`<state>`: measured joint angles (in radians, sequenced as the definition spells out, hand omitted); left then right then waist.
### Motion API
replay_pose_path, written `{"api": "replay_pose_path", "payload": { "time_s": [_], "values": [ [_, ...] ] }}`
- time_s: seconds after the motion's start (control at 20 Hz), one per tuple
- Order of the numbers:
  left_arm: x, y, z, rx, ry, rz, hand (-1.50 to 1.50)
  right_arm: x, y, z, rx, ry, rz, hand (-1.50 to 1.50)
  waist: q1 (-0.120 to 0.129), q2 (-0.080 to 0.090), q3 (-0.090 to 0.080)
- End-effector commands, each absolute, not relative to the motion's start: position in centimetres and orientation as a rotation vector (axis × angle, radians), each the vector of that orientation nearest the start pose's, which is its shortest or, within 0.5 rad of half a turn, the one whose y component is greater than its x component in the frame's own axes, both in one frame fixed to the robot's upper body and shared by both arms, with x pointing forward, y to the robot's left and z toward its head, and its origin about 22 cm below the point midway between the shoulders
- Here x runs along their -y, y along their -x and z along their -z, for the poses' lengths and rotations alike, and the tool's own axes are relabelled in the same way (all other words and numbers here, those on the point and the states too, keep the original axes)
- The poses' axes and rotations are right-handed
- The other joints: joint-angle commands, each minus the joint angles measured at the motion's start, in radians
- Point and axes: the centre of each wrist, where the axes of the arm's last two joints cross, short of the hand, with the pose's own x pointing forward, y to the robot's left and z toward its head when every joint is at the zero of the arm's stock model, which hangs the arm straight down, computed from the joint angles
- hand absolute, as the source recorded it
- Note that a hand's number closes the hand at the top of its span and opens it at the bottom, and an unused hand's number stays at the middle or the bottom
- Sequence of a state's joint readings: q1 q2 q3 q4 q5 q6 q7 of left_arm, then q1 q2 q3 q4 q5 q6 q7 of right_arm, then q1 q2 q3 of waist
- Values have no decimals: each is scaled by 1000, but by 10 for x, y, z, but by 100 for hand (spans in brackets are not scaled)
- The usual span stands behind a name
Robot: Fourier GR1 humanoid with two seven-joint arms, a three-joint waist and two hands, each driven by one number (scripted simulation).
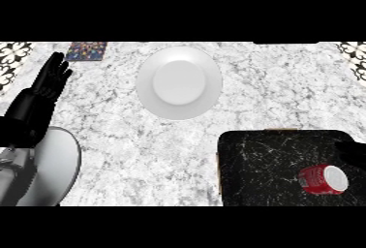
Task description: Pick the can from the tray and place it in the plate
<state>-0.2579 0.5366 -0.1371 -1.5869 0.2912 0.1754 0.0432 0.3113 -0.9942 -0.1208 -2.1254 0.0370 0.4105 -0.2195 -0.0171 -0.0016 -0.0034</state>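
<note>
One can [323, 179] stands upright on the dark tray [257, 164], apart from the plate [178, 82]. Right hand [352, 151] barely shows; fingers unreadable. Left hand [49, 80] rests open. Being upright, the can may tip over when touched.

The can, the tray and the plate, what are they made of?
The can looks like painted metal: red side, pale flat end. The tray looks like black stone with white veins, maybe only a print. The plate looks like smooth white ceramic.

left hand [47, 80]: resting at left edge, fingers straight, up | right hand [353, 152]: barely visible at right edge
</note>
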Motion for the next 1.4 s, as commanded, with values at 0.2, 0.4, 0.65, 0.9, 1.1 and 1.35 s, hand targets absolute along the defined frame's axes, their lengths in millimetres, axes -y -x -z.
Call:
{"api": "replay_pose_path", "payload": {
  "time_s": [0.2, 0.4, 0.65, 0.9, 1.1, 1.35],
  "values": [
    [-288, -288, -108, 1745, -130, 230, 0, 339, -172, -189, 1210, 372, -1567, -150, 16, -1, 3],
    [-297, -291, -122, 1756, -143, 229, 0, 327, -179, -180, 1184, 436, -1556, -150, 24, 1, 3],
    [-278, -312, -105, 1730, -132, 233, 0, 308, -186, -151, 1165, 516, -1556, -150, 18, 4, 3],
    [-285, -301, -97, 1736, -137, 229, 0, 326, -205, -130, 1051, 571, -1585, -150, 22, 3, 4],
    [-280, -303, -117, 1762, -148, 222, 0, 334, -205, -118, 1020, 567, -1577, -150, 15, 1, 4],
    [-286, -288, -106, 1753, -134, 232, 0, 339, -216, -91, 1012, 532, -1583, -150, 19, 1, 4]
  ]
}}
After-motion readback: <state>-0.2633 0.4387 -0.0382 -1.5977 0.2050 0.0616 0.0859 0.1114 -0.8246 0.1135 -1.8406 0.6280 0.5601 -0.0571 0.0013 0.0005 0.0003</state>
